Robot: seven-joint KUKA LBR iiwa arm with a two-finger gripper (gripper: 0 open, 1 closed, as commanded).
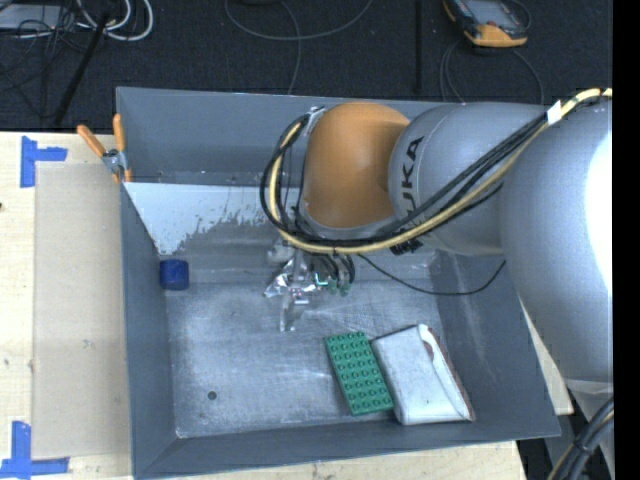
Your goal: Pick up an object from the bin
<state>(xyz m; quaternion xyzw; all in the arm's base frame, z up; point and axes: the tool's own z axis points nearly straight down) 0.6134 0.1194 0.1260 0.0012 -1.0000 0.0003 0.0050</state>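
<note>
My gripper (291, 308) hangs near the middle of the bin, under the orange wrist cover, with its metal fingertips close above the bare floor. Nothing shows between the fingers. A green studded building plate (358, 371) lies flat to the lower right of the gripper, a short way off. Right beside the plate, on its right, lies a white folded cloth-like pad (420, 376). A small blue block (174, 274) sits at the bin's left wall, well left of the gripper.
The arm and its cables cover the bin's upper right part. The sloped left wall meets the floor by the blue block. Bare floor stretches across the lower left.
</note>
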